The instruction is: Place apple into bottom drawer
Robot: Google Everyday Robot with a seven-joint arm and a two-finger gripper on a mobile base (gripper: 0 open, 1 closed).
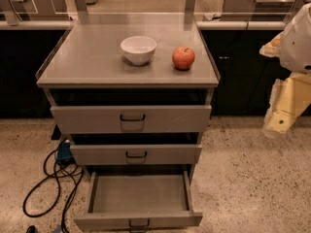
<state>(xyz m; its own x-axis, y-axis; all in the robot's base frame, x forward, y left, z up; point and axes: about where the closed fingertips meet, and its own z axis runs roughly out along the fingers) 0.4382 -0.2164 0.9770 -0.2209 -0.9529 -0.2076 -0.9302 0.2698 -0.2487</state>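
Observation:
The red apple (183,58) with yellowish patches stands upright on the grey cabinet top (97,62), to the right of the white bowl. The bottom drawer (138,194) is pulled out and its flat grey inside holds nothing. The two drawers above it are shut. My gripper (282,115) hangs at the right edge of the view, beside the cabinet and well to the right of the apple, touching nothing.
A white bowl (138,49) sits on the cabinet top left of the apple. Black cables (53,178) and a blue object lie on the speckled floor left of the drawers. Dark counters stand behind on both sides.

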